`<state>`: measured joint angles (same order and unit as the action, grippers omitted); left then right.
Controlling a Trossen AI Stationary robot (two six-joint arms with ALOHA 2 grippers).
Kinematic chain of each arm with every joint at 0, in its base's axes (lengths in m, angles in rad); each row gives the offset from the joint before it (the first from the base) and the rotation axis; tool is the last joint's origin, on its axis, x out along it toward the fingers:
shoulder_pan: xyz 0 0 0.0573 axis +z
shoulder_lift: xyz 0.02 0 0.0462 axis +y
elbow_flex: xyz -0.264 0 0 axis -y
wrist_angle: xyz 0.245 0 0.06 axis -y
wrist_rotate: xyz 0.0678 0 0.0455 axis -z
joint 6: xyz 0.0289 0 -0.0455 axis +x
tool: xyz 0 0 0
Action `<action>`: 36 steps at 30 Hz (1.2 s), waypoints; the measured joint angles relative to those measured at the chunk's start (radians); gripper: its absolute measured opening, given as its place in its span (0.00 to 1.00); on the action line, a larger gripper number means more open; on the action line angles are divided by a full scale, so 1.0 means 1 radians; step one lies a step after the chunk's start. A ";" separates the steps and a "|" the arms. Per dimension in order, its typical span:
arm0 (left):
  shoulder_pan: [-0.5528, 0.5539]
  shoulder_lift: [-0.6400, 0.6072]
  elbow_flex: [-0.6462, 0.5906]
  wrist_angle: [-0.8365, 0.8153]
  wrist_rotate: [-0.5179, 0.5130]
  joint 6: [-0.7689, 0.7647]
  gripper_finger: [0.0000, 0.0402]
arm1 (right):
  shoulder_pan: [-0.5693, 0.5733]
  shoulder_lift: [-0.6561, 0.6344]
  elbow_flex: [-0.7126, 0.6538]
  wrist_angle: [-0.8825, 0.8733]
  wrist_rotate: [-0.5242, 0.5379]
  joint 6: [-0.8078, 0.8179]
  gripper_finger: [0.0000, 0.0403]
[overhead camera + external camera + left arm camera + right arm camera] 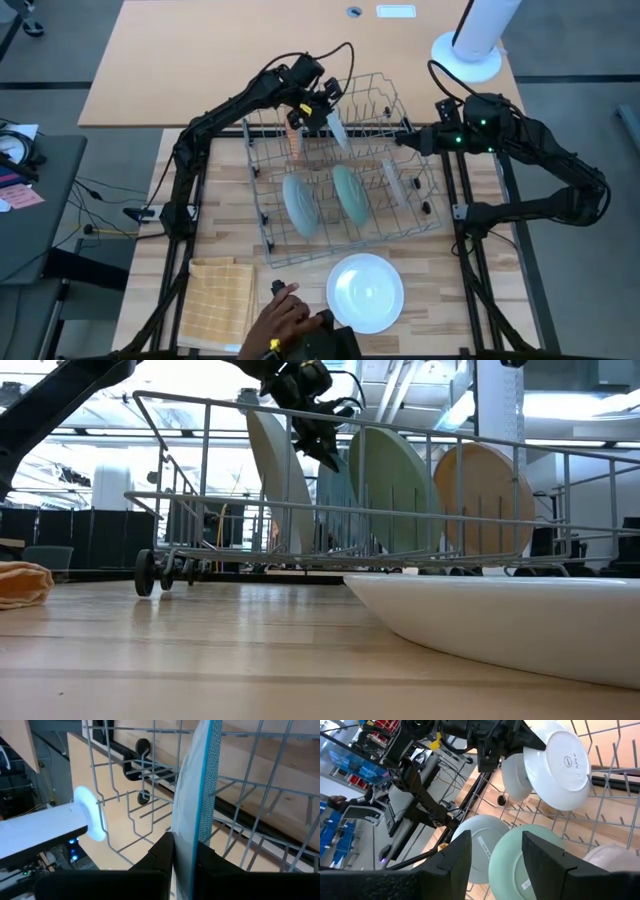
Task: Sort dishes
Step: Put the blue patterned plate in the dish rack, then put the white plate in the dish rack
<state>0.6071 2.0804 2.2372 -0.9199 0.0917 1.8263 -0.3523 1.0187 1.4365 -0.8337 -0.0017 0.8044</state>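
- Racking step in hand: left gripper (325, 108) is clenched on the rim of a white plate (337, 130), held on edge over the far side of the wire rack (400, 215)
- Two teal plates (300, 205) stand in the rack's near rows, a beige one (485, 495) at the right
- Right gripper (408, 140) waits released at the rack's right edge
- Another white plate (366, 292) lies on the near table, beside a person's hand (280, 318)
- Next, judged: lower the held plate between tines, then let go

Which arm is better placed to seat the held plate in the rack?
Left: the left gripper already clamps the white plate above the wire rack. The right gripper is open at the rack's edge.
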 joint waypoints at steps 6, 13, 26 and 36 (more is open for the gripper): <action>0.010 0.000 0.000 0.006 0.004 -0.083 0.05 | -0.002 0.000 0.000 -0.001 -0.001 -0.001 0.43; 0.020 -0.001 0.000 0.012 0.007 -0.119 0.14 | -0.002 0.000 0.000 -0.002 -0.001 -0.001 0.43; 0.021 -0.033 -0.002 0.020 -0.068 -0.171 0.23 | -0.002 0.000 0.000 -0.003 0.000 0.000 0.43; 0.015 -0.138 -0.002 -0.044 -0.131 -0.283 0.23 | -0.002 0.000 0.000 -0.002 0.001 0.023 0.43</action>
<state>0.6220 1.9428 2.2356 -0.9641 -0.0390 1.5432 -0.3542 1.0187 1.4364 -0.8356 -0.0010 0.8269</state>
